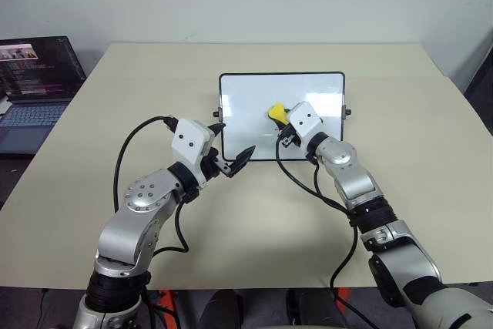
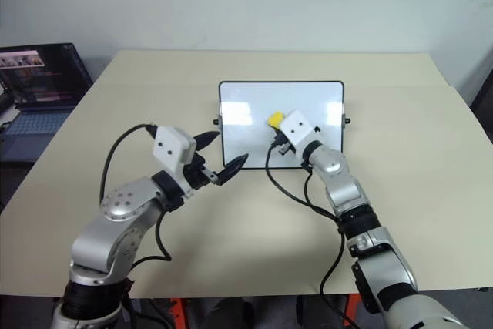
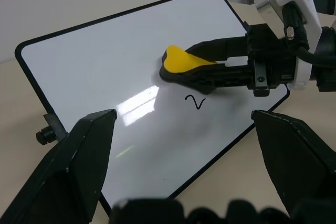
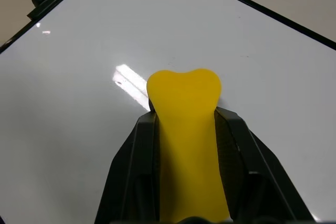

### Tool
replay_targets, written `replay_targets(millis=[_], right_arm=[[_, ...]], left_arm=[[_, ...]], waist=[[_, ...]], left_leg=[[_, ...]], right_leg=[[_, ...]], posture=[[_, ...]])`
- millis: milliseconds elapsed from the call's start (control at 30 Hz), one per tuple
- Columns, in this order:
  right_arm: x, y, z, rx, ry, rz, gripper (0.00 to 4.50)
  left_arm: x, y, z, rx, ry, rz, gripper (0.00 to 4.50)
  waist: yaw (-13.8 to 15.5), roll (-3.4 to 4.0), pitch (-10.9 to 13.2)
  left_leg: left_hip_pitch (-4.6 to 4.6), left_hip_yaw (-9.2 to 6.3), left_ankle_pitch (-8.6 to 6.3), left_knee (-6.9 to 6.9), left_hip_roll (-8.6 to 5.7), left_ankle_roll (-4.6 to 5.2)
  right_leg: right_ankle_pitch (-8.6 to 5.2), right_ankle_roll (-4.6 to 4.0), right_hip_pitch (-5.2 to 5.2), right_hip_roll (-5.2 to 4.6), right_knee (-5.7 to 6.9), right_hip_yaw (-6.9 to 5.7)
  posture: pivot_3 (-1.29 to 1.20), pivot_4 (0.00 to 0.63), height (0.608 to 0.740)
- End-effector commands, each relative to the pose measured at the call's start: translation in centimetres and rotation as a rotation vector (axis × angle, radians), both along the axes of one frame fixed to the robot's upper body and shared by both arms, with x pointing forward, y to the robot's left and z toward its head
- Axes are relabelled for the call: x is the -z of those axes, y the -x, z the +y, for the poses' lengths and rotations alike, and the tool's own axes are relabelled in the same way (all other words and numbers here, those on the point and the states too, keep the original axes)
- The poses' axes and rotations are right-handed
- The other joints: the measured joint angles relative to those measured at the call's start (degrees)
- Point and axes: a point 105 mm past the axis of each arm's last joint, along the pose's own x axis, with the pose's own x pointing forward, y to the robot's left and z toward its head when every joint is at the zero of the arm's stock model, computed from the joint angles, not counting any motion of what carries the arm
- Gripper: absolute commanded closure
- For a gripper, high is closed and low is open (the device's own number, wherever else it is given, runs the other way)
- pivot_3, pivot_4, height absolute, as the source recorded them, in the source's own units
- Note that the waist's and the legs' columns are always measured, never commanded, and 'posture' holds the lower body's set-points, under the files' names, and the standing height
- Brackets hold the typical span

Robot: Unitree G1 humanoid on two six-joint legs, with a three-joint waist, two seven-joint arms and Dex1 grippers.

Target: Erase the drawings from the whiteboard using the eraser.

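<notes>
The whiteboard (image 1: 246,102) stands tilted at the middle of the table, its black frame resting on the tabletop. My right gripper (image 1: 280,119) is shut on the yellow eraser (image 1: 275,111), whose tip meets the board's face near its centre. In the left wrist view one small black drawing (image 3: 195,101), a curly stroke, sits just beside the eraser (image 3: 181,62) on the whiteboard (image 3: 94,72). The right wrist view has the eraser (image 4: 184,108) clamped between both black fingers (image 4: 137,161). My left gripper (image 1: 231,142) is open near the board's lower left corner, holding nothing.
An open laptop (image 1: 35,86) sits at the table's far left edge. The beige table (image 1: 139,90) spreads wide around the board. A small black knob (image 1: 347,112) sticks out from the board's right side. Black cables loop from both wrists.
</notes>
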Motion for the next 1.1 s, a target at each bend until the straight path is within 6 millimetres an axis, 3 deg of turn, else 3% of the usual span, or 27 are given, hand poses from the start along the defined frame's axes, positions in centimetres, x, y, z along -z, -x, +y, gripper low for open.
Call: replay_targets(millis=[33, 500, 767, 1100], right_arm=[[-0.2, -0.1, 0.5, -0.018, -0.002, -0.018, 3.36], [2.6, 1.2, 0.2, -0.04, 0.01, 0.042, 3.36], [6.5, 3.0, -0.2, -0.078, 0.074, 0.123, 3.36], [4.7, 2.8, -0.6, -0.07, 0.049, 0.078, 3.36]], left_arm=[[-1.3, 0.4, 0.0, -0.002, -0.003, -0.064, 0.0], [-1.3, 0.6, -0.2, 0.003, -0.003, -0.065, 0.0], [-1.3, 0.5, -0.3, 0.008, -0.002, -0.068, 0.0], [-1.3, 0.6, -0.3, 0.007, -0.002, -0.067, 0.0]], waist=[[-0.01, 0.0, 0.0], [0.03, -0.03, -0.03], [0.04, -0.05, -0.06], [0.1, -0.05, -0.06]], left_leg=[[0.0, 0.0, 0.0, 0.01, 0.0, 0.0], [0.05, 0.0, 0.0, 0.05, 0.0, 0.01], [0.1, -0.02, 0.0, 0.05, 0.0, 0.01], [0.14, -0.04, 0.01, 0.08, 0.0, 0.02]], right_leg=[[0.0, 0.0, 0.0, 0.0, 0.0, 0.01], [0.01, 0.0, 0.04, 0.0, 0.06, 0.01], [0.01, 0.0, 0.1, 0.0, 0.06, 0.0], [0.06, 0.03, 0.15, 0.0, 0.07, -0.01]], posture=[[0.0, 0.15, 0.74], [0.0, 0.15, 0.74], [0.0, 0.15, 0.74], [0.0, 0.15, 0.74]])
